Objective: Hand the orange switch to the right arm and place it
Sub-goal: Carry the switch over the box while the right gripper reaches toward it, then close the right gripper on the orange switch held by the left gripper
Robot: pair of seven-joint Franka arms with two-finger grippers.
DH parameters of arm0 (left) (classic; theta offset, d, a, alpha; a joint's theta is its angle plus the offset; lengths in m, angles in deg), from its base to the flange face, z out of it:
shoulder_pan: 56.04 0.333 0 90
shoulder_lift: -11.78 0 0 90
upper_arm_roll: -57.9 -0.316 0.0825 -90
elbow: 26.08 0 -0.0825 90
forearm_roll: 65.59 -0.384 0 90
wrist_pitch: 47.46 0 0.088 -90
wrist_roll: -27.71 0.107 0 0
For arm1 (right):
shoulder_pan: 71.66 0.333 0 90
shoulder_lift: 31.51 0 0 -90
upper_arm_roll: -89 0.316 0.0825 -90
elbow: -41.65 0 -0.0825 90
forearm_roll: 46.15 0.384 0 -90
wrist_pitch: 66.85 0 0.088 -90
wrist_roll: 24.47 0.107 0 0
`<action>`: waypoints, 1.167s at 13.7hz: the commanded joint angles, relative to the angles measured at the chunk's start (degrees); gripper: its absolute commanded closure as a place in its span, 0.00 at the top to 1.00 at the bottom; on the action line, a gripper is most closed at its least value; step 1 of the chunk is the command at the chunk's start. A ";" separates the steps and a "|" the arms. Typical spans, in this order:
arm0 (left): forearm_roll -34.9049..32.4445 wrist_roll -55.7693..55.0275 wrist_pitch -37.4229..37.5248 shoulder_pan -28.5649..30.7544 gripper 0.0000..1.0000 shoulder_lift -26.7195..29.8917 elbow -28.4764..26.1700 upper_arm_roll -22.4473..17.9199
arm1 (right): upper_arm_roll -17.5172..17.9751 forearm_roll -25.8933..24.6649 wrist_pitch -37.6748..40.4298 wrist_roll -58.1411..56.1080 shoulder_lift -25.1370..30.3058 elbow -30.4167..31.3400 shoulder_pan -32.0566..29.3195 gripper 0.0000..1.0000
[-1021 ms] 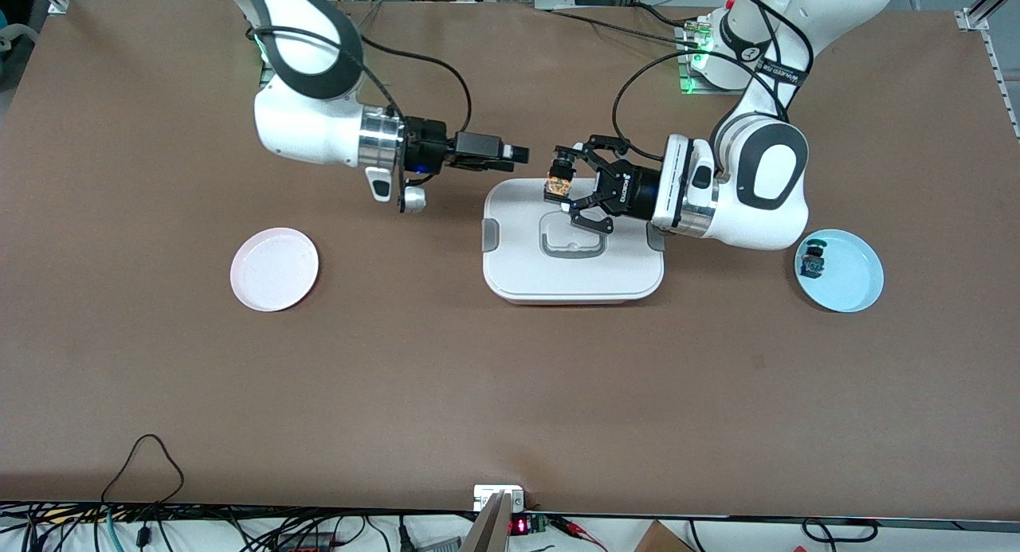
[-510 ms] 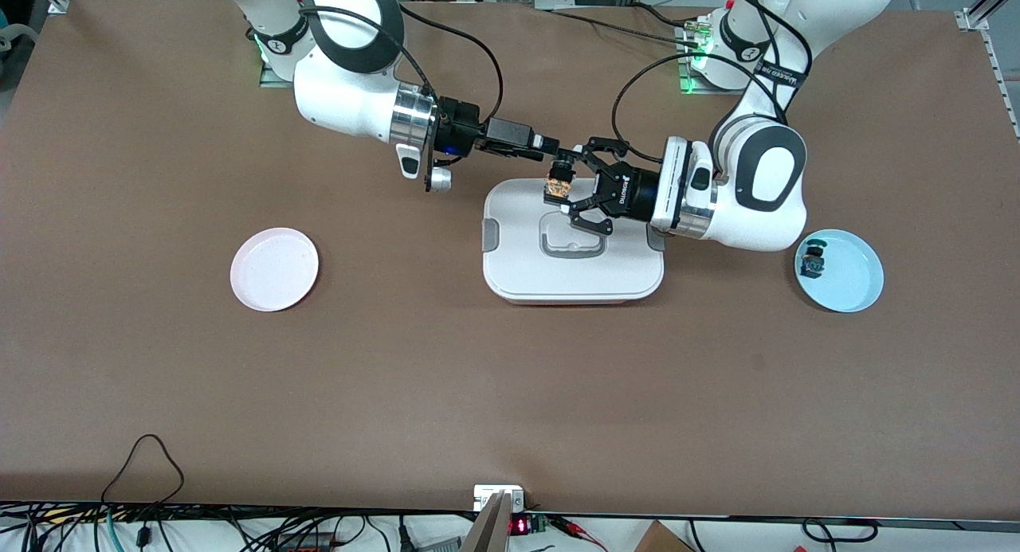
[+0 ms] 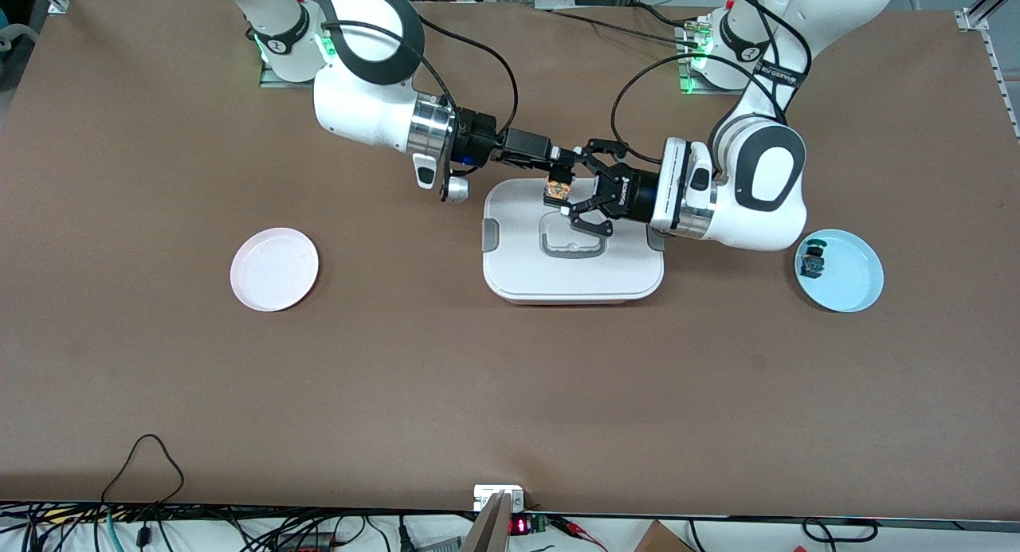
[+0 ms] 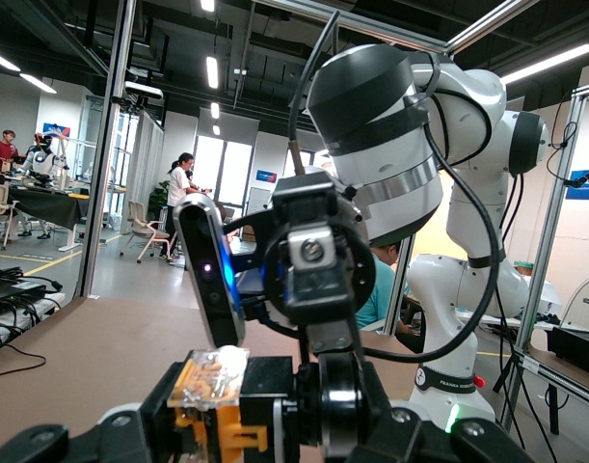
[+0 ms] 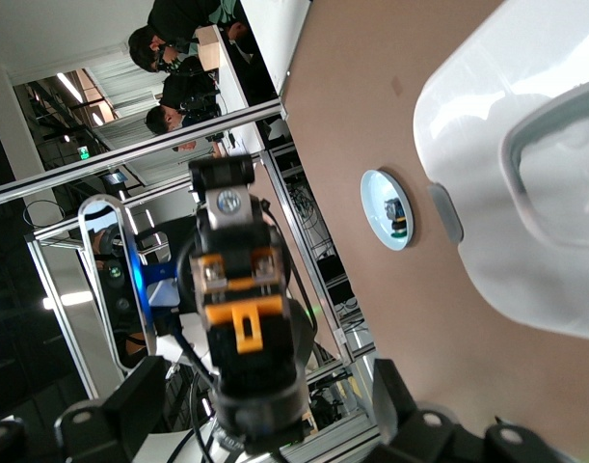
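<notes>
1. 2 white robot arms, the right arm (image 3: 374, 114) entering from the frame's upper left and the left arm (image 3: 749, 185) from its upper right.
2. 2 grippers: right gripper (image 3: 559, 164), left gripper (image 3: 575, 192), both at upper center.
3. 2 plates: pink plate (image 3: 274, 268) at center left, blue plate (image 3: 845, 273) at center right.
4. 2 switches: orange switch (image 3: 557, 187), blue-and-green switch (image 3: 812, 260).
5. 1 white lidded box (image 3: 574, 253) at center.
</notes>
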 commanded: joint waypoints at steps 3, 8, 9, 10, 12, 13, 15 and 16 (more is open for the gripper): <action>1.65 2.19 -0.49 -0.71 0.00 -0.16 0.32 -0.08 | -0.24 0.98 -0.57 -3.81 -1.26 -2.00 -0.01 0.86; 1.65 2.10 -1.19 -0.71 0.00 0.02 0.32 -0.08 | -0.33 0.98 -0.57 -4.43 -1.34 -2.00 -0.09 0.38; 1.65 2.10 -1.19 -0.79 0.00 0.02 0.32 -0.08 | -0.42 1.06 -0.49 -4.43 -1.60 -2.08 -0.09 0.28; 1.65 2.10 -1.28 -0.80 0.00 0.02 0.32 -0.08 | -0.50 1.06 -0.48 -4.43 -1.61 -2.08 -0.18 0.18; 1.65 2.10 -1.28 -0.80 0.00 0.02 0.32 -0.08 | -0.51 0.98 -0.40 -4.43 -1.61 -2.08 -0.35 0.00; 1.56 2.10 -1.28 -0.80 0.00 0.10 0.32 -0.08 | -0.51 0.89 -0.31 -4.52 -1.61 -2.17 -0.62 0.00; 1.47 2.10 -1.28 -0.80 0.02 0.19 0.24 -0.08 | -0.51 0.80 -0.22 -4.52 -1.61 -2.17 -1.23 0.00; 1.38 2.10 -1.28 -0.80 0.26 0.28 0.15 -0.08 | -0.51 0.71 -0.22 -4.52 -1.61 -2.69 -1.58 0.00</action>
